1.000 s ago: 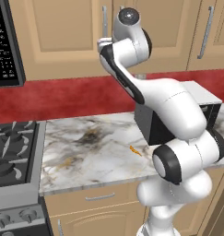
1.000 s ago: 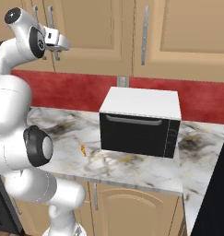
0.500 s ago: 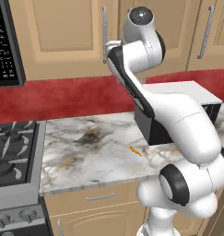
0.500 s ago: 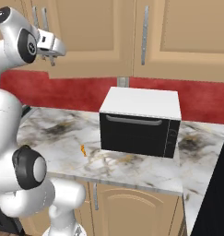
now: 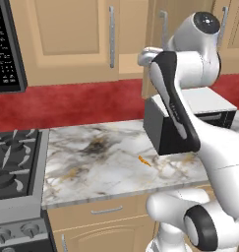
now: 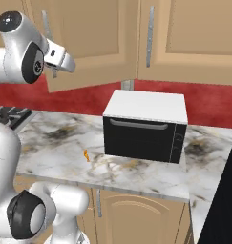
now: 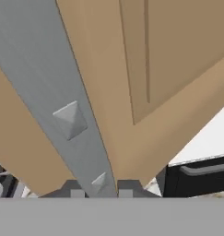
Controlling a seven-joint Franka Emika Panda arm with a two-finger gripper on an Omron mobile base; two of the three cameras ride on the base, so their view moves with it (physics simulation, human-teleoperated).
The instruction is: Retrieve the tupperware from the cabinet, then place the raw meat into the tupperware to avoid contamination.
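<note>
Fingertips (image 7: 73, 188): two dark tips straddling the silver handle (image 7: 62, 115) of the cabinet (image 5: 67, 44) door, clamping on it in the hand view.
Gripper (image 6: 54, 71): reaching up at the door, which is standing ajar over the toaster oven.
Raw meat (image 5: 144, 160): lying as an orange sliver on the marble counter (image 5: 91, 162), just left of the toaster oven's front corner.
Stove (image 5: 13, 162): sitting left of the counter.
</note>
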